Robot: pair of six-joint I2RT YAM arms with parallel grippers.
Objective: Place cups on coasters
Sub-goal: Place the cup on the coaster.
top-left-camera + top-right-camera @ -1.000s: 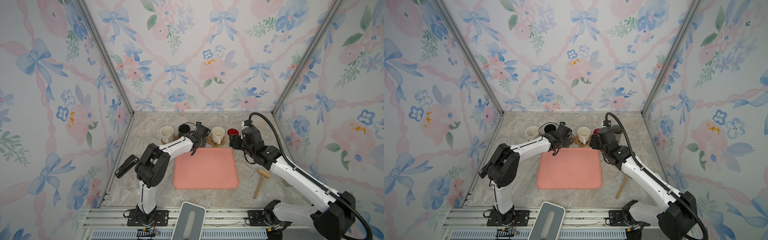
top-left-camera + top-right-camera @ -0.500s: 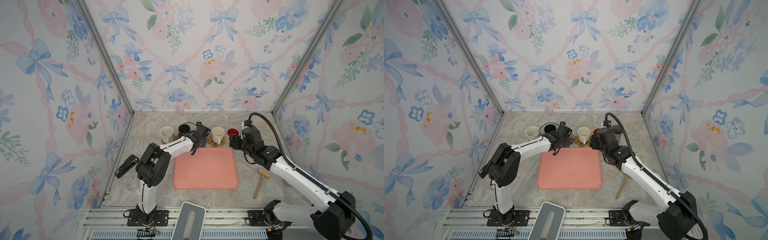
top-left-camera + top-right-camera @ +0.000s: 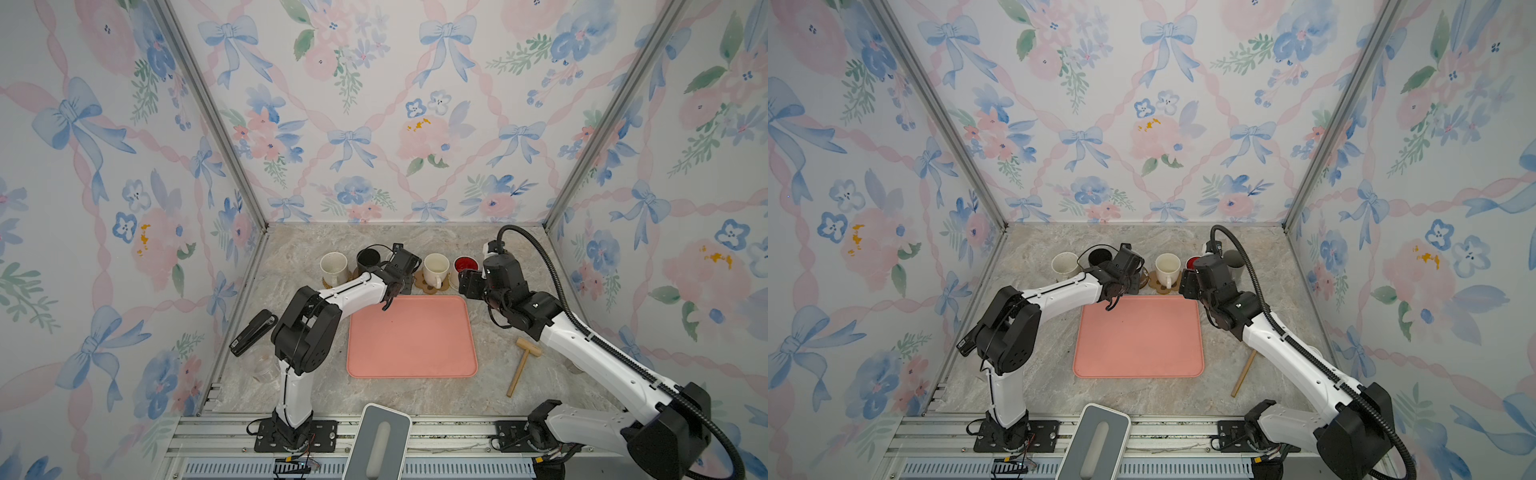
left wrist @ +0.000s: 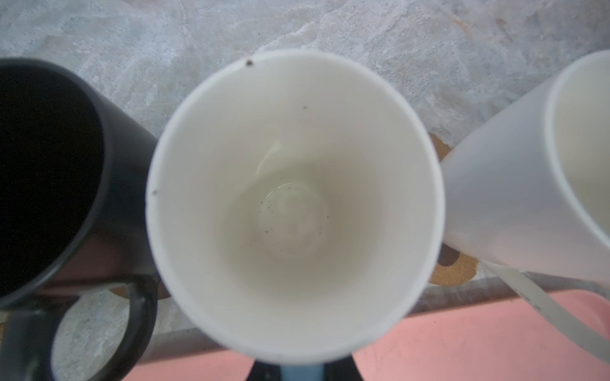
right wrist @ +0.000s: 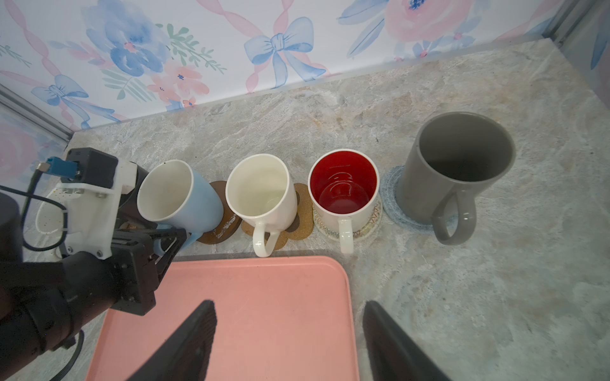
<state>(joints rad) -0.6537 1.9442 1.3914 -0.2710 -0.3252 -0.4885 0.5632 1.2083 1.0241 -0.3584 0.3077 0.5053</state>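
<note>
your left pincer (image 5: 165, 242) sits with narrow jaws on either side of the handle of the blue mug (image 5: 185, 201); you cannot tell whether it grips. the mug stands just beyond it on a brown round coaster (image 5: 221, 226), between the black mug (image 4: 49, 165) and a cream mug (image 5: 264, 194). your right pincer (image 5: 288, 305) hangs wide and empty over a corner of the pink tray (image 5: 264, 280), with the red-lined mug (image 5: 343, 188) and the grey mug (image 5: 455, 171) ahead of it.

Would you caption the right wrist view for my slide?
Left hand at blue mug; cream mug, red-lined mug, grey mug on coasters.
</note>
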